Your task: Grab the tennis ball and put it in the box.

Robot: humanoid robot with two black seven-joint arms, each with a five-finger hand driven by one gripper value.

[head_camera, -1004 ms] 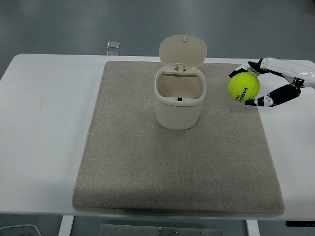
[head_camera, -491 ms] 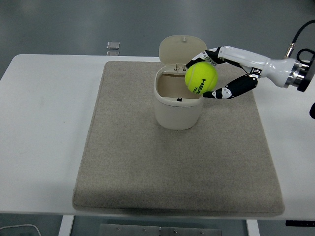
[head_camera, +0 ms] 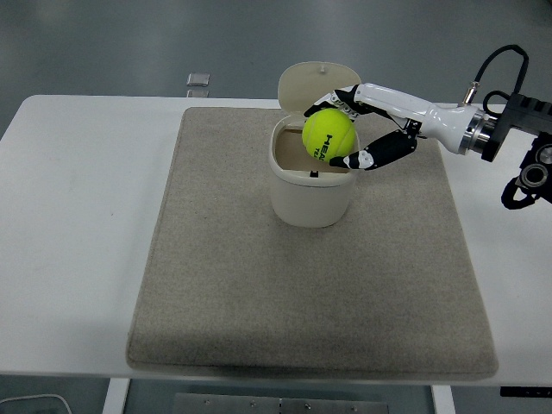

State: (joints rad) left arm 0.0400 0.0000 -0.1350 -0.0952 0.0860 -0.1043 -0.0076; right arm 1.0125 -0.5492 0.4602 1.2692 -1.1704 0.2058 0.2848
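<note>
Lying over white table [head_camera: 78, 216], grey mat [head_camera: 310, 285]. Right hand [head_camera: 358, 129] pinching tennis ball [head_camera: 329, 136] above box [head_camera: 312, 177]; likely light, fuzzy, grippable across middle.

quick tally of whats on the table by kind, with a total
ball: 1, yellow-green, held in the right hand over the box
box: 1, cream, lid open
mat: 1, grey-beige
small object at the table's far edge: 1, too small to identify
Total: 4
</note>
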